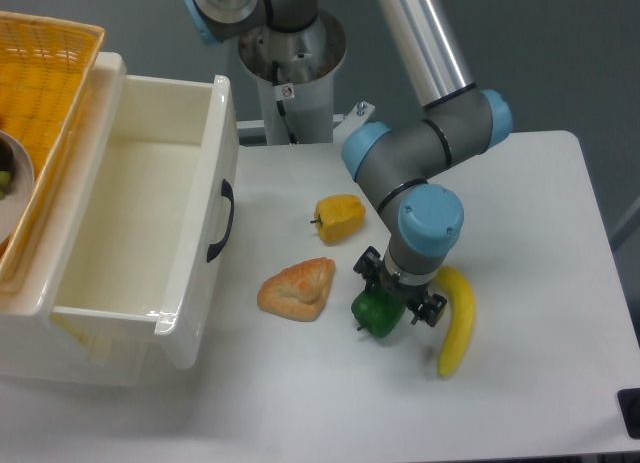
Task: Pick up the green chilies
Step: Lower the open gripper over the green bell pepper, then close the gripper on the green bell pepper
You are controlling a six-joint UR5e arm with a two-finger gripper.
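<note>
Green chilies, a roundish dark-green pepper toy, rest on the white surface between the croissant and the banana. Its short stem points toward the lower left; the body shows no marked long axis. The gripper stands directly over it, jaws straddling the upper part; they are open, not clenched on it. A yellow-orange pepper lies behind, and a white bin at left.
</note>
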